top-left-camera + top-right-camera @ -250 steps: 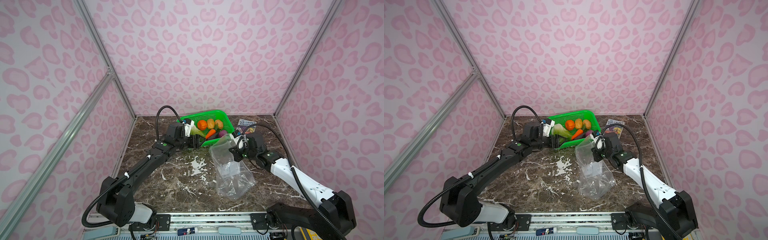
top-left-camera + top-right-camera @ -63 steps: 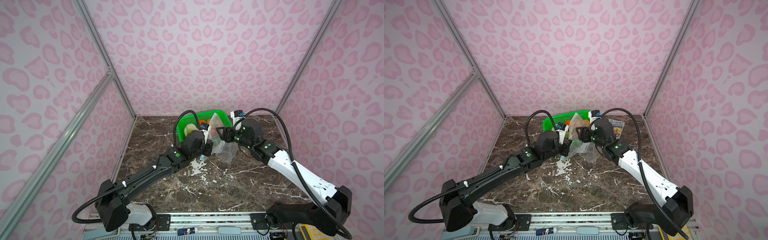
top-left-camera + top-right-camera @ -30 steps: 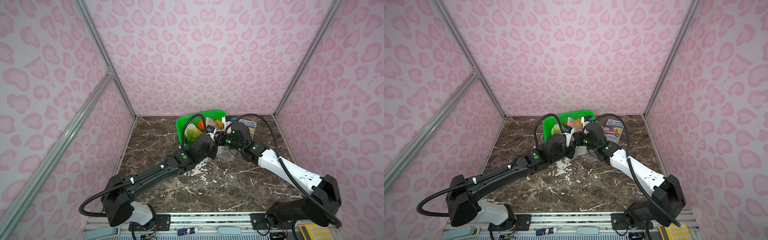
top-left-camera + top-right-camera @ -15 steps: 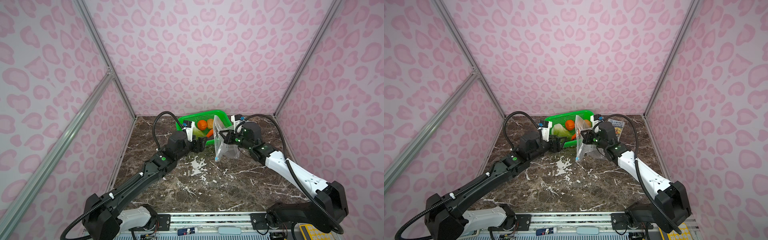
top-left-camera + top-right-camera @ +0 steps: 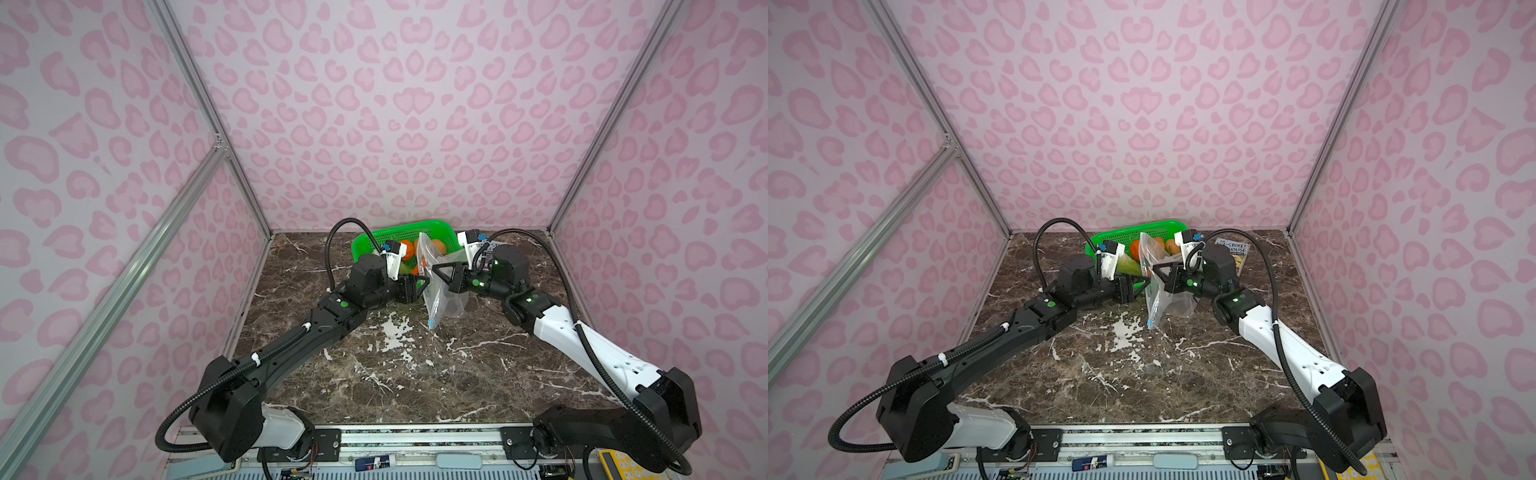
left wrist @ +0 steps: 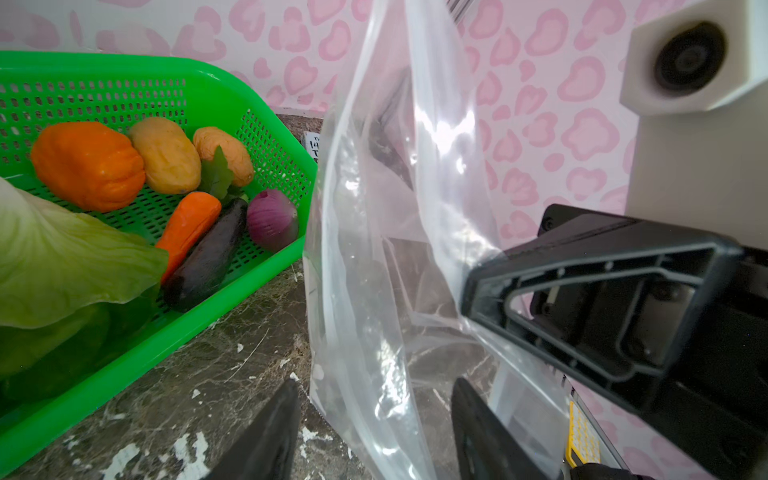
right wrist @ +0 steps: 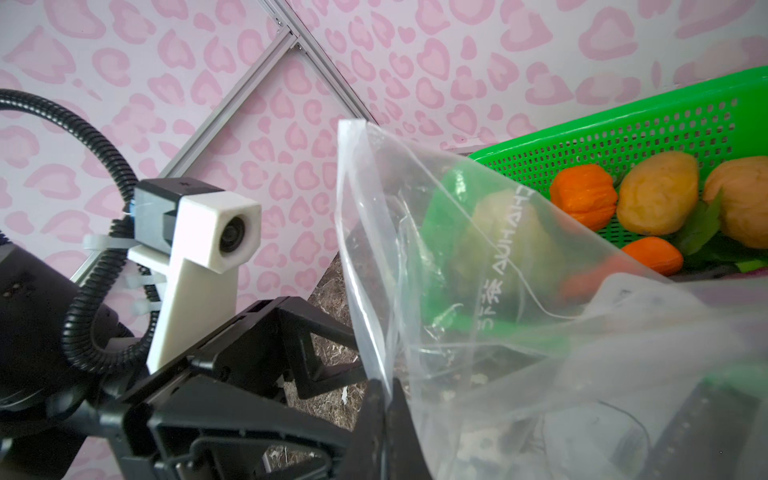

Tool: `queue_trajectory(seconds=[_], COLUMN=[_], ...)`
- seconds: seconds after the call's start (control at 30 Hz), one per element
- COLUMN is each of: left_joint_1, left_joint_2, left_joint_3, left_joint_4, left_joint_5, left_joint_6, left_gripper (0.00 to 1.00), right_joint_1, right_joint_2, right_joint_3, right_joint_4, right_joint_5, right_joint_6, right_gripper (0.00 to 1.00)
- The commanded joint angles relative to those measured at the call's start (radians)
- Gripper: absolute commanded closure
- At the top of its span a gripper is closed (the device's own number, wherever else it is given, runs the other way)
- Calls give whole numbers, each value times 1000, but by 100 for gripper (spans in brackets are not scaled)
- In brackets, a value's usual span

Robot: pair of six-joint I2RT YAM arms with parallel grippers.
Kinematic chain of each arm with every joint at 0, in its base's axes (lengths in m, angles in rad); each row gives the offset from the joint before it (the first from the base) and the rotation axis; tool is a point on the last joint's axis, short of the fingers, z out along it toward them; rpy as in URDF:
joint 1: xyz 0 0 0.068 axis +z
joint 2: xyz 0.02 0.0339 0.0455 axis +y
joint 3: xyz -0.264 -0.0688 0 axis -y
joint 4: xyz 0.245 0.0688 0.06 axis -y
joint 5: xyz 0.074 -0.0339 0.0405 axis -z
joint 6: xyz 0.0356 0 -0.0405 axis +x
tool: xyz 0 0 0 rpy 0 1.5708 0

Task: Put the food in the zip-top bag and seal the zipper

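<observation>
The right pincer (image 5: 435, 271) clamps the edge of the clear zip-top bag (image 5: 442, 297), which hangs between the parted, empty fingers of the left pincer (image 6: 376, 390).

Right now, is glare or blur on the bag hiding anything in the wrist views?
Left wrist view: white glare streaks the zip-top bag, but the food in the green basket stays sharp. Right wrist view: the near bag film is blurred, hazing the cabbage behind it.
</observation>
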Motion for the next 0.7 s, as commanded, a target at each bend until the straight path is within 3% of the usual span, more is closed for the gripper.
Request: queue_trajectory(seconds=[0.0, 0.4, 0.43, 0.57, 0.67], left_joint_1=[1, 13, 14, 17, 22], left_joint_2=[25, 105, 109, 116, 104], left_joint_3=[26, 69, 70, 77, 72], left_joint_4=[50, 78, 85, 96, 96], left_joint_5=[17, 23, 30, 53, 59], left_joint_6=[-12, -37, -40, -42, -43], left_gripper=[44, 45, 51, 95, 96], right_joint_1=[2, 1, 1, 0, -1], right_joint_2=[-6, -27, -27, -33, -37], right_joint_3=[-7, -20, -21, -26, -21], right_joint_4=[34, 38, 36, 32, 5], right_joint_5=[-27, -41, -43, -33, -8], right_joint_6=[3, 5, 4, -1, -28], right_gripper=[100, 100, 100, 100, 100])
